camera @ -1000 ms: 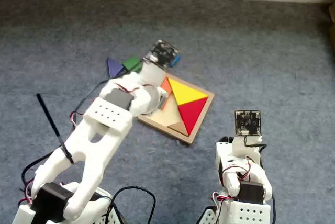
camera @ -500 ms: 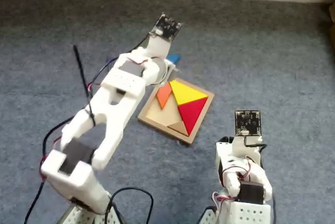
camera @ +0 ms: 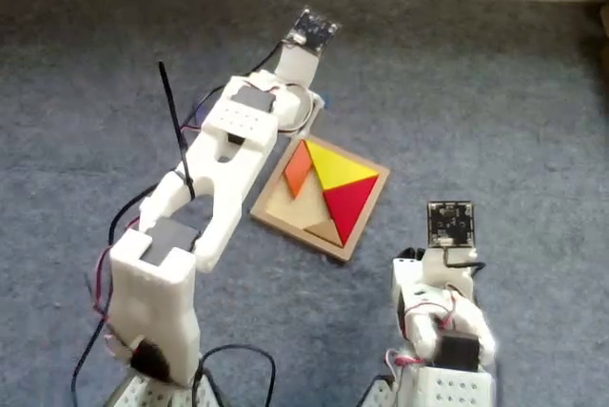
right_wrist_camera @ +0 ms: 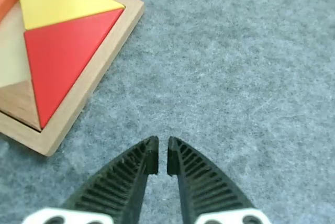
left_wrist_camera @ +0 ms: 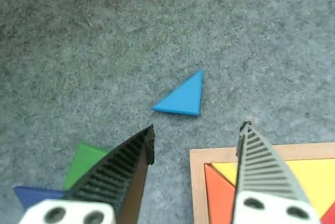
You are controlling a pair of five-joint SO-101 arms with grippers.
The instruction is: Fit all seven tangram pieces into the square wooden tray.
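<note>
In the high view, the left arm [camera: 233,141] is stretching out past the far corner of the square wooden tray [camera: 364,220], which is lying on the grey carpet [camera: 495,93]. The yellow triangle [camera: 333,167], the red triangle [camera: 347,203] and the orange piece [camera: 298,171] are sitting inside it. The right arm [camera: 442,312] is standing folded near the tray's right side.

In the left wrist view, the left gripper [left_wrist_camera: 197,128] is hanging with its fingers spread wide and gripping nothing. The blue triangle [left_wrist_camera: 183,98] is lying flat on the carpet just beyond the fingertips, in line with the gap between them and touching neither. The green piece [left_wrist_camera: 84,161] and the dark blue piece [left_wrist_camera: 31,195] are lying beside the dark finger, and the tray's corner is sitting under the grey finger.

In the right wrist view, the right gripper [right_wrist_camera: 162,141] is hovering over bare carpet with its fingers almost together, a thin slit between them and nothing held. The tray is lying well apart from the tips.
</note>
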